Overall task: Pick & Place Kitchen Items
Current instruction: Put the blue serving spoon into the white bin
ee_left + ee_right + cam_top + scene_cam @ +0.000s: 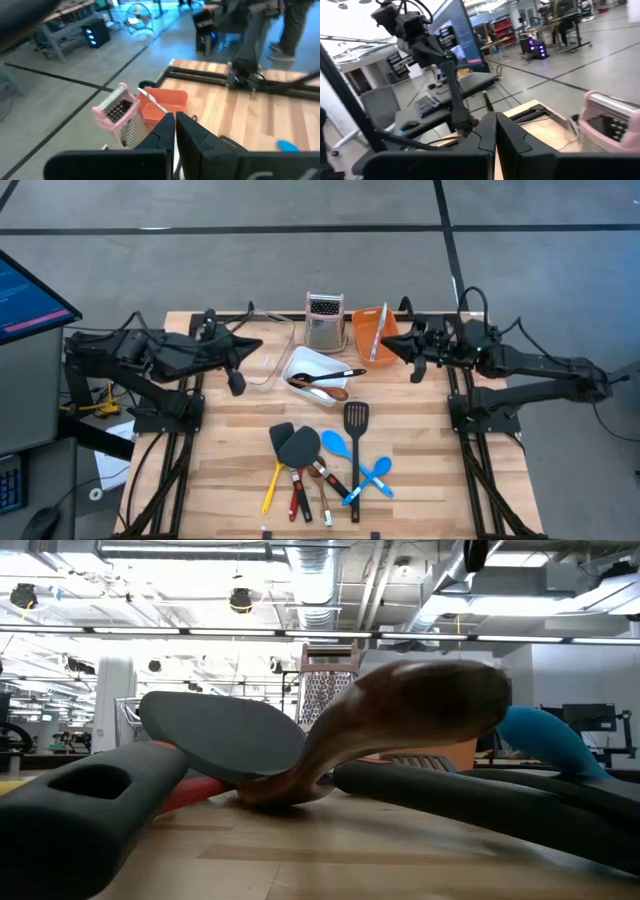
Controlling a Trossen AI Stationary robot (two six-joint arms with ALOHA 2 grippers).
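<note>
High view: utensils [320,465] fanned in a heap on the table [420,450] on the near side of the grater [324,320], well apart from it; within the heap a slotted turner [356,420], blue spoons [362,470], a black spatula [298,448] and yellow, red and wood handles crossing one another; white tub [315,370] just in front of the grater, holding a spoon and a black-handled tool [325,380]; orange tub [372,335] just beside the grater toward the right arm, a slim white piece resting in it; clear tub [272,352] on the grater's other side; left gripper [243,347] raised beside the clear tub, fingers pressed together, holding nothing; right gripper [388,346] up close to the orange tub, likewise pinched closed and empty, as both wrist views confirm; neither near the heap. Probable trouble ahead: crossed handles, so lifting one piece likely drags or flips its neighbours, perhaps off the near edge where the handle ends lie close; closed fingers need spreading before any descent, otherwise a jab scattering the heap; the grater, tall and narrow, likely tips if an arm swings low across the tubs.
</note>
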